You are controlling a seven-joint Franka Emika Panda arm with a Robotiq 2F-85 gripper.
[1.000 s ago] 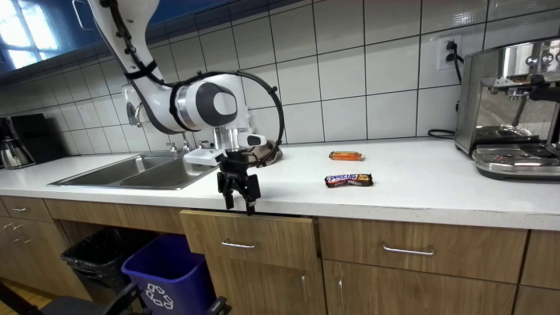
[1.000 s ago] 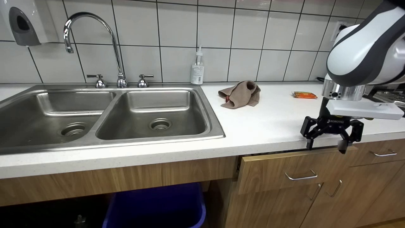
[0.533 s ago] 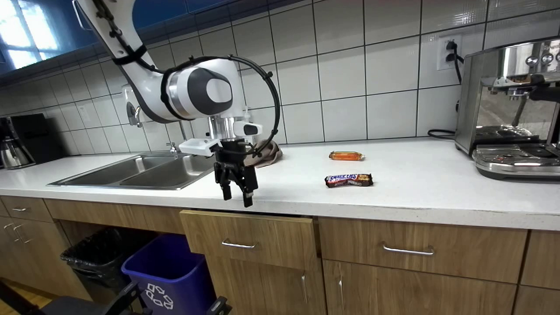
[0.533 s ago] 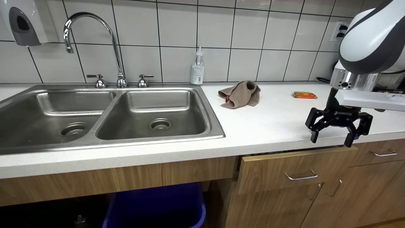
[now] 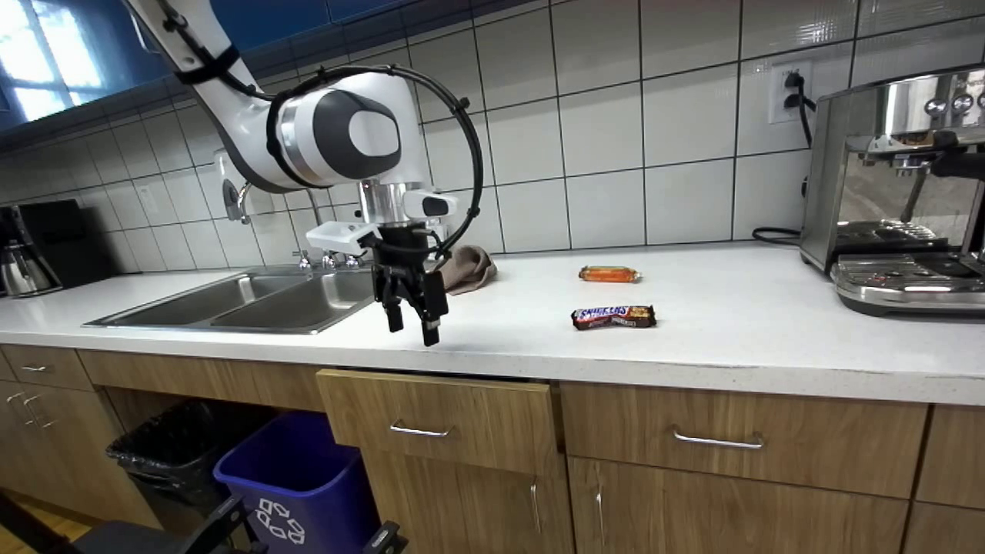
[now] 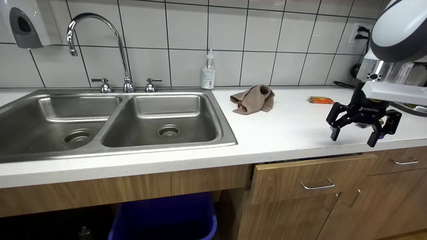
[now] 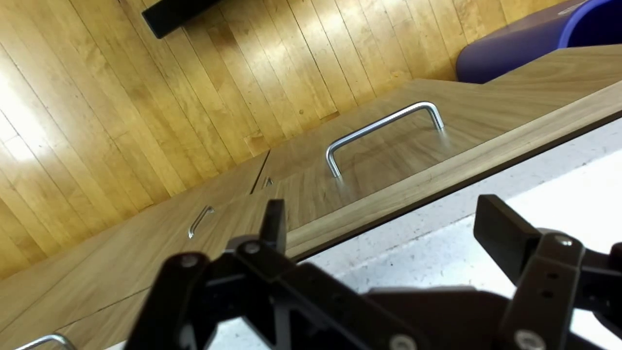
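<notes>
Espresso machine (image 5: 896,200) stands near the back edge of your counter (image 6: 283,130) | pump bottle (image 6: 208,77) upright at that edge beside the double sink (image 6: 166,111) | brown cloth (image 6: 255,100) crumpled near that edge | blue recycling bin (image 5: 327,500) sits below your front edge

Satin wood grain is seen on the drawer front (image 6: 310,175), and glossy metal on its handle (image 7: 381,125). Above the drawer front, a matt finish is noted on the gripper (image 6: 353,138), a smooth face and speckled edge on the countertop (image 5: 731,300), rough-looking cloth in the towel (image 6: 255,100) and a glossy glaze on the wall tiles (image 5: 604,211). Low beside the drawer front, the recycling bin (image 5: 331,500) is recorded as smooth plastic.
</notes>
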